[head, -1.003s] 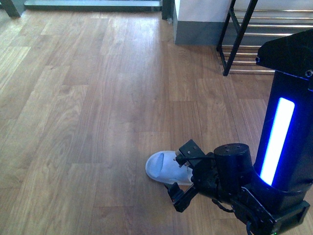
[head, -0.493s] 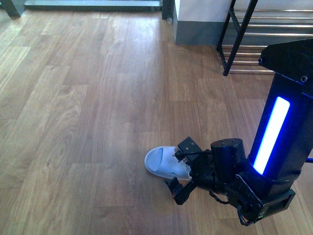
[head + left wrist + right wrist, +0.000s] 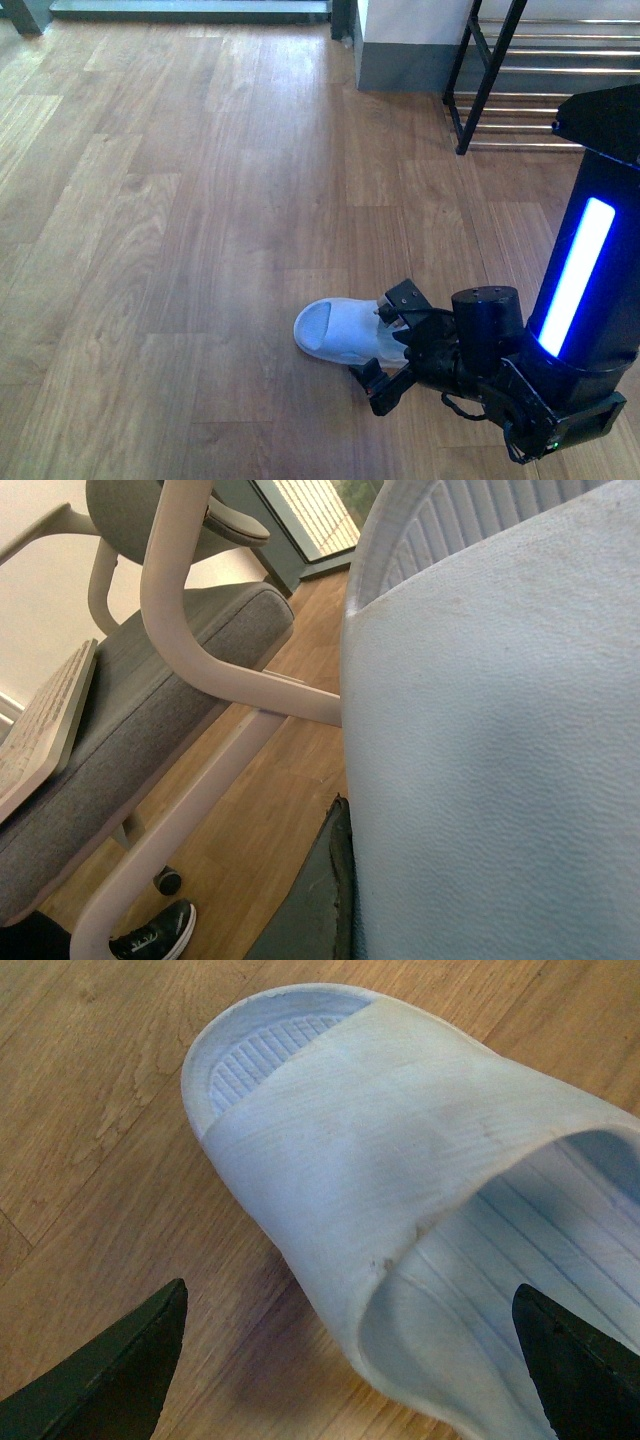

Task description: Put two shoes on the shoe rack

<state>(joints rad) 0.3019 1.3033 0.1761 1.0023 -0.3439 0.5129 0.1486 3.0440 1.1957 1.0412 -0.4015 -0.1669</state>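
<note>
Pincer, left: jaws all but shut. Left wrist view filled on one side by second slipper (image 3: 500,740), pale blue, pebbled surface with ribbed edge, hard against the lens; beside it a grey-cushioned chair (image 3: 150,710) with pale frame, a keyboard (image 3: 45,730) at the picture's edge, a black sneaker (image 3: 155,935) on the boards. Wooden floor (image 3: 150,250), plank pattern. Slipper (image 3: 335,330), pale blue open-toe slide, flat on the floor low in the front view, toe end pointing left. Pincer, right (image 3: 392,342): jaws spread wide, one fingertip (image 3: 110,1370) over the floor beside the slipper, the other over its open footbed, not touching it in the right wrist view. Right arm black, with a lit blue strip (image 3: 575,275). Shoe rack (image 3: 487,80), black frame with chrome bars, upper right of the front view, well apart from the slipper.
</note>
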